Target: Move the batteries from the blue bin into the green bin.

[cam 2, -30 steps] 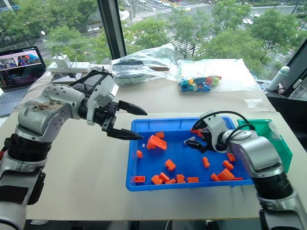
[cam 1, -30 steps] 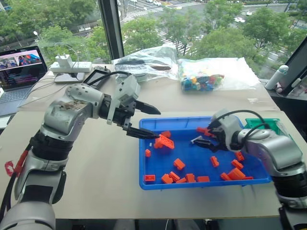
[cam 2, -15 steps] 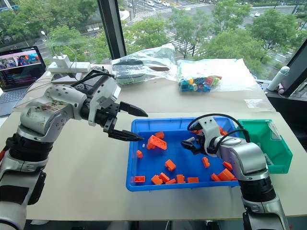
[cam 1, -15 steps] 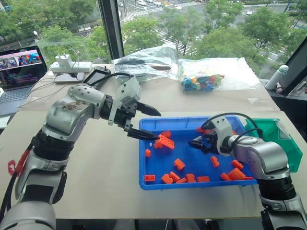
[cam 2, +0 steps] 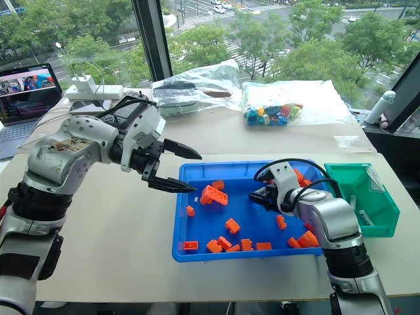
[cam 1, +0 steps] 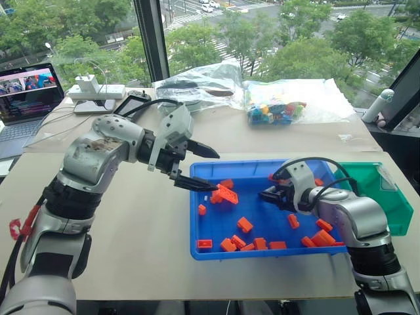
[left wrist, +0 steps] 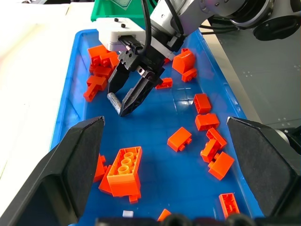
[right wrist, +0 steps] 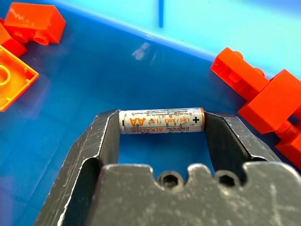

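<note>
Battery (right wrist: 162, 121) pinched end to end between right gripper (left wrist: 123, 100) fingers, low over blue bin (cam 2: 190, 249) floor.
Orange bricks (cam 2: 214, 195) scattered around; left gripper (cam 2: 187, 170) fingers spread above bin's left end; green bin (cam 2: 384, 226) beside the blue bin's right end.

"AA", "ALKALINE", "+" and "−" on the battery (right wrist: 162, 121)

Both head views look forward and down over the bench (cam 1: 131, 230), sharing the blue bin (cam 1: 262, 167). The left wrist view faces the right tool (left wrist: 124, 96) across that bin; the right wrist view looks closely at its floor.
</note>
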